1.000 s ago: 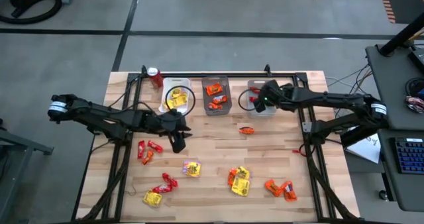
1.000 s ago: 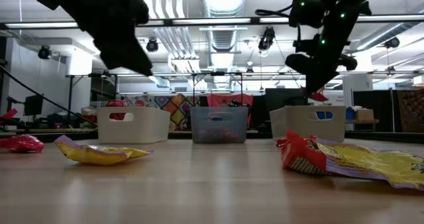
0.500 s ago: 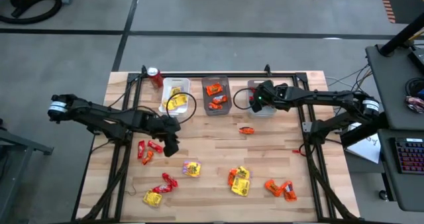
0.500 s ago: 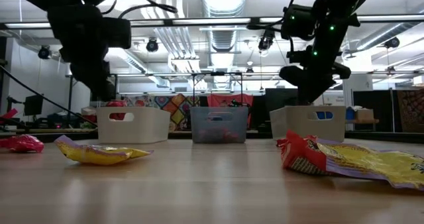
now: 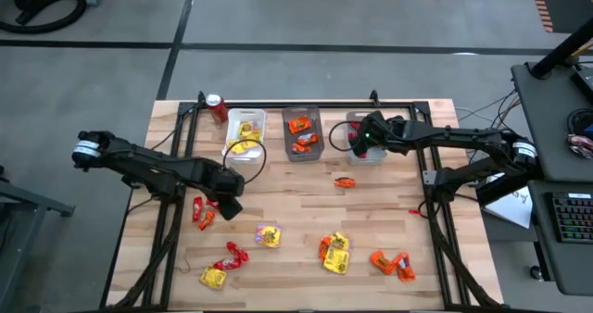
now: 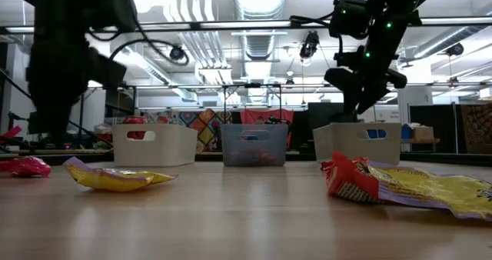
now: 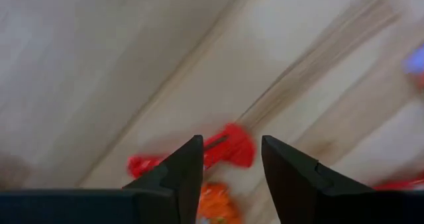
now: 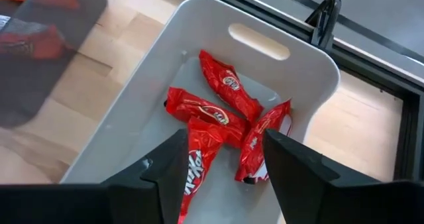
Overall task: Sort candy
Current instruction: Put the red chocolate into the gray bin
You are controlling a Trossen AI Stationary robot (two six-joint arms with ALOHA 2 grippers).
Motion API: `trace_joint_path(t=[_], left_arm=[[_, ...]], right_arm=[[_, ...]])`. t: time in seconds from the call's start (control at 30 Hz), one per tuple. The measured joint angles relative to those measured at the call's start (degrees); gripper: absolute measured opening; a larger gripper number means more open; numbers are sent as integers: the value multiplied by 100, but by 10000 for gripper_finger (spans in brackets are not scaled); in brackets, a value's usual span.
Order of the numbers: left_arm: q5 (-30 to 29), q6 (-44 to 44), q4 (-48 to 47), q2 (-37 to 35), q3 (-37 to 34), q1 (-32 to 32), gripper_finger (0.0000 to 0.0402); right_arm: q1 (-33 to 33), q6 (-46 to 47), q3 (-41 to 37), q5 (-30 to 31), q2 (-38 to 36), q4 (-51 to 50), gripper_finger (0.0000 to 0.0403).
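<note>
Candy [image 7: 228,148] in red wrappers lies under the left claw [image 7: 228,174], fingers apart, while the right claw [image 8: 222,171], fingers apart and empty, hangs over red packets [image 8: 222,108] in a white bin [image 8: 265,48].

In the right wrist view, white letters reading "Kit" stand on a red candy wrapper [image 8: 201,159] lying in the white bin [image 8: 301,67]; the rest of the word is cut off. The printing on the other red wrappers [image 8: 228,83] there is too small to read. No other text is legible.
</note>
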Motion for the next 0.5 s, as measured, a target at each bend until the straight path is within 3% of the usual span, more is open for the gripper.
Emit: trace_joint_path(t=[0.5], left_arm=[[14,461,-155,1144,13,-150,178]], right_arm=[[2,-39,-2,-105,5,41,185]])
